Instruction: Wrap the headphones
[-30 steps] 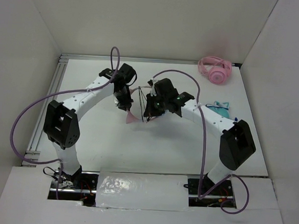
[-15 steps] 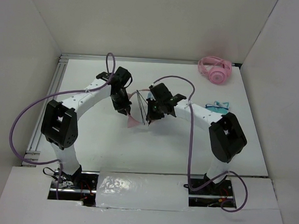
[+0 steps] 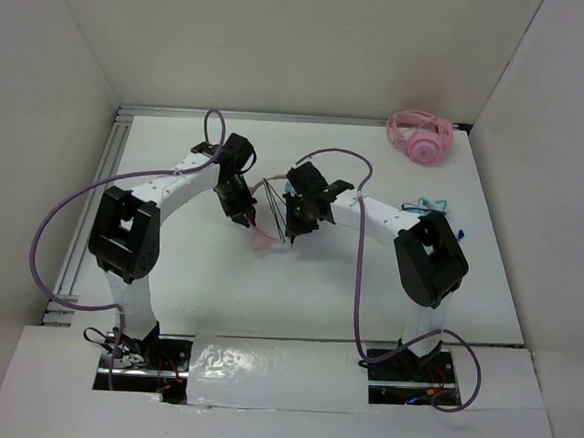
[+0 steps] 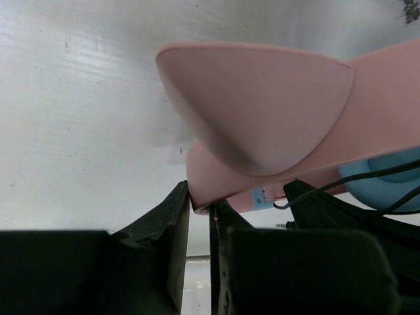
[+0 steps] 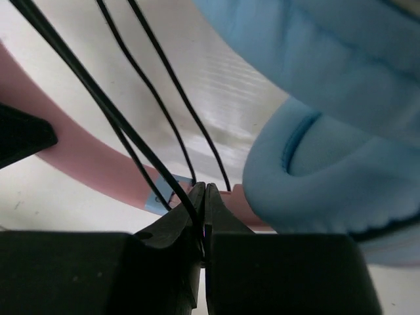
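— Where are the headphones right now?

— The over-ear headphones with the pink cat-ear headband and light blue round earcups (image 4: 262, 125) are being held up between the two arms, over the middle of the white surface (image 3: 217, 284), slightly toward the far side. The left gripper (image 4: 199, 205) is clamping the lower edge of the pink band.

— And the other arm?

— The right gripper (image 5: 205, 197) is pinching the thin black cable (image 5: 105, 111), fingers pressed together on it. Three strands are running up from it, past the blue cushion (image 5: 315, 164).

— So what is this step asking for?

— I'd say the left arm should be holding the band steady while the right one is leading the cable round it under light tension, so that the turns are lying side by side. Tugging hard is risking the band slipping out of that shallow hold.

— Anything you're missing?

— Plenty. From above, the arms are covering much of the headphones; only the pink band's curve, a pink ear, a bit of blue and the cable strands are showing. I'm not managing to tell how many turns are on, where the cable's free end is lying, or whether the band is touching the surface.
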Tool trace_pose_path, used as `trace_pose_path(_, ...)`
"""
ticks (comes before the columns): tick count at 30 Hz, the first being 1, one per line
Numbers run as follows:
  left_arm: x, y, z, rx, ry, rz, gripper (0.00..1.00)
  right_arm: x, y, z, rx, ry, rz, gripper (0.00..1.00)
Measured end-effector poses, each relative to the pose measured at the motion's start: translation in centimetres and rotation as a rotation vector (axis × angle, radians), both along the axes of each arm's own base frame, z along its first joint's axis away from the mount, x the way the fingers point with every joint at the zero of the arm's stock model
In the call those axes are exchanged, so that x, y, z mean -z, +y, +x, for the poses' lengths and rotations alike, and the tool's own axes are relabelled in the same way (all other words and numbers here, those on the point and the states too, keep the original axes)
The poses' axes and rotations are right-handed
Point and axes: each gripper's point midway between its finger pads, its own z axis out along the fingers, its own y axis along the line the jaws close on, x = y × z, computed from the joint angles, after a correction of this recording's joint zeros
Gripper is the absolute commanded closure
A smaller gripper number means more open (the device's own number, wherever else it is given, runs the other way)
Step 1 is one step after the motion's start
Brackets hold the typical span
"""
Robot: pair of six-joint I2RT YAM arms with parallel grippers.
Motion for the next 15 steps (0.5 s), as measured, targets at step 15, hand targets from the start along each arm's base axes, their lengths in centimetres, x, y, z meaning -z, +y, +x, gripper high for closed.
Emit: trace_pose_path(15,2.7,-0.1,0.3,-0.010,0.073,-0.017,0.98,2.6,-0.2,0.2,0.015,0.050,-0.085,0.77)
